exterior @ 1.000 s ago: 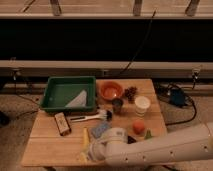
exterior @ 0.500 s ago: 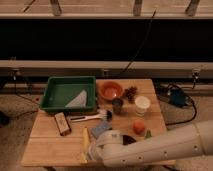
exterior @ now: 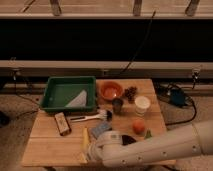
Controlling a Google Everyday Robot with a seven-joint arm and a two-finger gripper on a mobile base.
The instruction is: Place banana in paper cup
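Camera view: nearest, the white arm reaches in from the lower right and lies across the front edge of the wooden counter. It ends in the pincer at the front of the counter, left of centre. Whether the pincer is apart, together or clamped on anything cannot be told from here. The banana, slim and pale yellow, lies on the counter with its length running front to back. Its near end meets the pincer, and it is not clear whether they touch.

Just behind the arm sit a blue sponge beside the banana's far end, an orange fruit to the right, and a small green item near the fruit. To the left a brown rectangular bar lies flat. A brush lies crosswise in the middle, with its dark bristles to the right.

Farther back, the paper cup stands upright on the right side, well apart from the banana. A smaller dark cup stands just left of it. Behind these are an orange bowl and a dark cluster of grapes. A green tray fills the far left corner and holds a pale sheet. Beyond the counter's right edge, a blue device with cables lies on the floor.
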